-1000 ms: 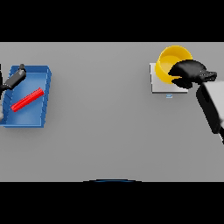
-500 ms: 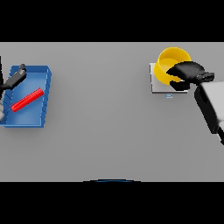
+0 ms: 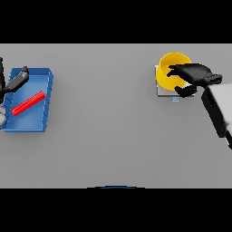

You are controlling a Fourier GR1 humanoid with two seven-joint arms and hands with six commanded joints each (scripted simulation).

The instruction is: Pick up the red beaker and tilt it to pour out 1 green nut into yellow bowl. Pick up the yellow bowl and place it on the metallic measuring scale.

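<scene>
The yellow bowl sits on the metallic measuring scale at the far right of the table. My right hand lies over the bowl's right side. Its fingers reach straight across the rim and the thumb is spread apart at the bowl's near edge, so the hand is open. The red beaker lies on its side in the blue tray at the far left. My left hand hovers open over the tray's far left corner, apart from the beaker. I see no green nut.
The blue tray lies close to the table's left edge. The wide grey table stretches between the tray and the scale. My right forearm comes in from the right edge.
The yellow bowl has come down a little onto the scale. My right hand's fingers have straightened and reached further left across it. The left hand has barely moved.
</scene>
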